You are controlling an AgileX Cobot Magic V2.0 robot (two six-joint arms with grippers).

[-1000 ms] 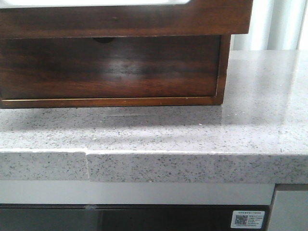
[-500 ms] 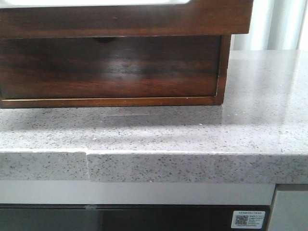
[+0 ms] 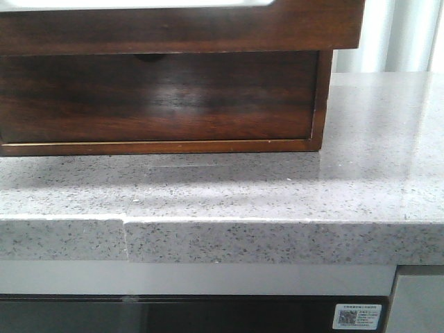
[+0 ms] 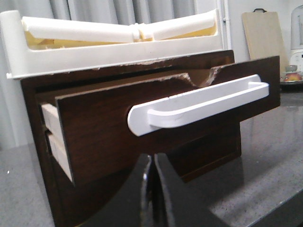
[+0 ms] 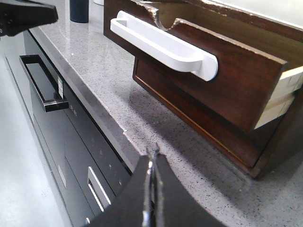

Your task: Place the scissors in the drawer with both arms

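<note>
The drawer (image 3: pixel 180 28) is dark brown glossy wood and stands pulled out of its cabinet, overhanging the counter. It carries a long white bar handle (image 4: pixel 199 101) and also shows in the right wrist view (image 5: pixel 227 71). Below it is the taller drawer front with a half-round notch (image 3: pixel 149 57), pushed in. No scissors show in any view. My left gripper (image 4: pixel 152 158) is shut, low in front of the pulled-out drawer, under its handle. My right gripper (image 5: pixel 152 151) is shut over the counter's front edge, apart from the drawer. Neither gripper shows in the front view.
A white plastic tray (image 4: pixel 113 52) sits on top of the cabinet. The grey speckled counter (image 3: pixel 361 173) has a front edge with a seam (image 3: pixel 125 236). A black oven handle (image 5: pixel 42 87) is below. A cutting board (image 4: pixel 265 35) leans at the back.
</note>
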